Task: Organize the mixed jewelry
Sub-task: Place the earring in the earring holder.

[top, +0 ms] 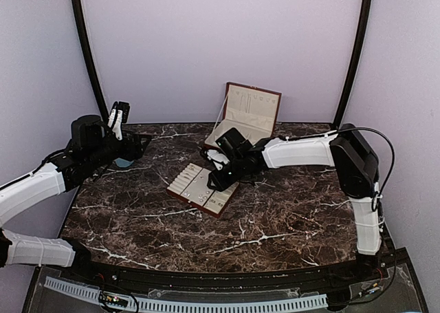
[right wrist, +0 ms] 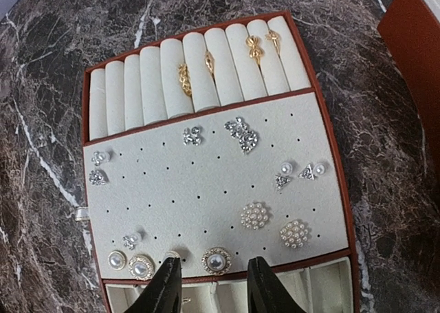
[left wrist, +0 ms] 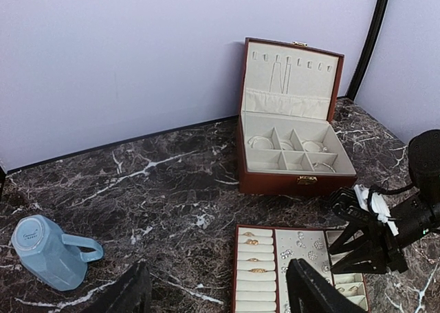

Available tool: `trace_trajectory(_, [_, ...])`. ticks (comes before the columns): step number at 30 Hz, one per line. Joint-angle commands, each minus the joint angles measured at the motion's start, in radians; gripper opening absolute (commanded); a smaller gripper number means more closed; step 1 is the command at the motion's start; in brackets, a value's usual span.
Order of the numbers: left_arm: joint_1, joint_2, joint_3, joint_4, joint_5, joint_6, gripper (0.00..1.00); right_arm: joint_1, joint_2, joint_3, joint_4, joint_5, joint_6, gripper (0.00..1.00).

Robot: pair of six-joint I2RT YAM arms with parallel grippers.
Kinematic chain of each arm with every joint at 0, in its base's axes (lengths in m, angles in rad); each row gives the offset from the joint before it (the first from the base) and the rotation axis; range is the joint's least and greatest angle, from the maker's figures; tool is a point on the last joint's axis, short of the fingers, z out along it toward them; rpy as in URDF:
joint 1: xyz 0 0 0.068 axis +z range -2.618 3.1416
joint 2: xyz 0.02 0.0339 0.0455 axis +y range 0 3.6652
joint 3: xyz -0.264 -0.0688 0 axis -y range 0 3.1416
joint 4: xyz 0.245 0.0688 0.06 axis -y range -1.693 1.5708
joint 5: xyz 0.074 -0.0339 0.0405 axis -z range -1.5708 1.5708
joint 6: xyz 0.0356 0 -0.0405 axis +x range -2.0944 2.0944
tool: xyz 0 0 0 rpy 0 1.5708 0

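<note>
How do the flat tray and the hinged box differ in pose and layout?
The hinged box stands open, lid upright; the flat tray lies lidless. The box has deep compartments; the tray has ring rolls and a perforated pad. Both are red-brown outside, cream-lined.

The worktop (top: pixel 275 217) looks like polished dark-brown marble with white veins, faintly glossy. The tray (right wrist: pixel 88 100) has a smooth red-brown rim and a matt cream lining, velvety like cloth. Its 4 rings (right wrist: pixel 184 79) are shiny gold-toned metal, the studs (right wrist: pixel 242 133) glitter with clear stones, and 2 clusters (right wrist: pixel 255 216) are pearly beads. The box (left wrist: pixel 275 184) matches, with a brassy clasp (left wrist: pixel 306 180). The cup (left wrist: pixel 48 251) looks smooth, pale-blue glazed. The right gripper (right wrist: pixel 212 265) has matt black fingers (right wrist: pixel 163 289).
</note>
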Motion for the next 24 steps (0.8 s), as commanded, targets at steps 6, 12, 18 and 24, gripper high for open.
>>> trace_trajectory(6, [0.003, -0.009, 0.015, -0.008, -0.019, 0.017, 0.7, -0.008, -0.155, -0.059, 0.092, 0.064, 0.097, 0.34])
trace_trajectory(12, [0.003, -0.026, 0.01, -0.004, -0.044, 0.022, 0.7, -0.019, -0.316, -0.196, 0.132, 0.168, 0.166, 0.35])
trace_trajectory(18, [0.003, -0.033, 0.013, 0.002, -0.035, -0.008, 0.71, -0.066, -0.516, -0.39, 0.086, 0.296, 0.308, 0.37])
trace_trajectory(24, [0.003, -0.025, 0.028, -0.018, -0.055, 0.043, 0.71, -0.134, -0.699, -0.625, 0.043, 0.338, 0.491, 0.4])
